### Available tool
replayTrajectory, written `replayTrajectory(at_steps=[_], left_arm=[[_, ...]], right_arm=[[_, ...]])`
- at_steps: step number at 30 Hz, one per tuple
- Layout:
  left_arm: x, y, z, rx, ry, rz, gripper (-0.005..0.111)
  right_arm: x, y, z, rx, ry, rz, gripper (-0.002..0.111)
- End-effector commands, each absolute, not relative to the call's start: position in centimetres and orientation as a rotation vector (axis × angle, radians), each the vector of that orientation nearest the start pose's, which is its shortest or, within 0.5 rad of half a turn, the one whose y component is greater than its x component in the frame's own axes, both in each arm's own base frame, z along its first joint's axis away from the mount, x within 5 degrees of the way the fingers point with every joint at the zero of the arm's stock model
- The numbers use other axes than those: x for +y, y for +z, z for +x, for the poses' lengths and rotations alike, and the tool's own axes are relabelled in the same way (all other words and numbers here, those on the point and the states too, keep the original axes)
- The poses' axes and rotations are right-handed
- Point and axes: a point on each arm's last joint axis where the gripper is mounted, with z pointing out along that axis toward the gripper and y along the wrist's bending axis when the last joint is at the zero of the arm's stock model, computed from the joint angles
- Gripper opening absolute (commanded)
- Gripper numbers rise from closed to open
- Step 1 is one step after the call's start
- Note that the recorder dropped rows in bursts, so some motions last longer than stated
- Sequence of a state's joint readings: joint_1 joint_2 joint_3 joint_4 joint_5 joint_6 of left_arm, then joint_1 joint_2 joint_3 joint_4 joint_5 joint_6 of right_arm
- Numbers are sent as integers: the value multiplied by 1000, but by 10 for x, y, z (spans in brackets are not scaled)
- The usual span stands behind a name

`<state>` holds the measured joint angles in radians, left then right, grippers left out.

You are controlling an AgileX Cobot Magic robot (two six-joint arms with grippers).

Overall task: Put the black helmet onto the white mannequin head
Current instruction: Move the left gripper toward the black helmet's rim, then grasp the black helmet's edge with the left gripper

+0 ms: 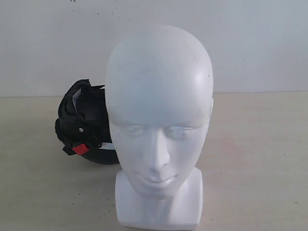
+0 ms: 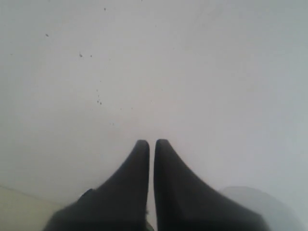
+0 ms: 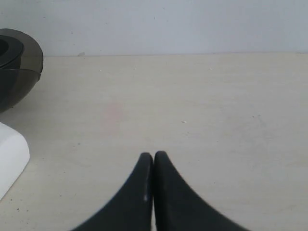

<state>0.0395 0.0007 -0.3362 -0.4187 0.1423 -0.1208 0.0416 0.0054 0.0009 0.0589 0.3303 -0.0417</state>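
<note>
**Both claws empty, helmet not picked yet**

Left claw [image 2: 151,142]: tips together, holding nothing, aimed at the blank wall [image 2: 192,72]. Right claw [image 3: 153,155]: closed and empty, low over bare bench [image 3: 202,106].

The black helmet [image 1: 84,122] lies on the bench at 9 o'clock of the white mannequin head [image 1: 159,110] and partly behind it. Its lining and red buckle [image 1: 80,148] are turned toward the exterior camera. My read is that this leaves the rim exposed for a grab.

The head stands upright on its base with its crown free, so the helmet should go on from 12 o'clock. It likely needs both claws, since the shell is wide.
</note>
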Motion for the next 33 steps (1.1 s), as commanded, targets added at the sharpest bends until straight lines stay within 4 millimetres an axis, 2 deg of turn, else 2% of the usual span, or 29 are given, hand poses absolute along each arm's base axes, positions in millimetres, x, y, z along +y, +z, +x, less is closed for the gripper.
replayTrajectory(at_steps=[1, 6, 10, 16, 19, 22, 24, 25, 27, 29, 30, 31, 33], left_arm=[[-4, 324, 18, 1190, -477, -319, 4], [-11, 326, 15, 1339, -454, -247, 4], [-15, 334, 42, 1659, -356, -153, 4], [-12, 355, 114, 2032, -250, -59, 4], [-11, 361, 155, 2146, -254, -56, 4], [-10, 358, 200, 2226, -263, -74, 7], [-8, 353, 223, 2275, -263, -79, 17], [-8, 350, 236, 2299, -257, -68, 25], [-7, 341, 255, 2353, -256, -55, 46], [-6, 331, 275, 2394, -258, -64, 71], [-6, 327, 283, 2407, -258, -68, 79], [-6, 320, 293, 2431, -260, -72, 86], [-5, 305, 313, 2487, -266, -78, 94]], right_arm=[[4, 184, 54, 1807, 50, -40, 0], [4, 184, 54, 1807, 50, -40, 0], [4, 184, 54, 1805, 50, -40, 0], [4, 184, 54, 1805, 50, -40, 0], [4, 184, 54, 1805, 50, -40, 0], [4, 184, 54, 1805, 50, -40, 0], [4, 184, 54, 1805, 50, -40, 0], [4, 184, 54, 1805, 50, -40, 0], [4, 184, 54, 1805, 50, -40, 0], [4, 184, 54, 1805, 50, -40, 0], [4, 184, 54, 1805, 50, -40, 0], [4, 184, 54, 1805, 50, -40, 0], [4, 184, 54, 1805, 50, -40, 0]])
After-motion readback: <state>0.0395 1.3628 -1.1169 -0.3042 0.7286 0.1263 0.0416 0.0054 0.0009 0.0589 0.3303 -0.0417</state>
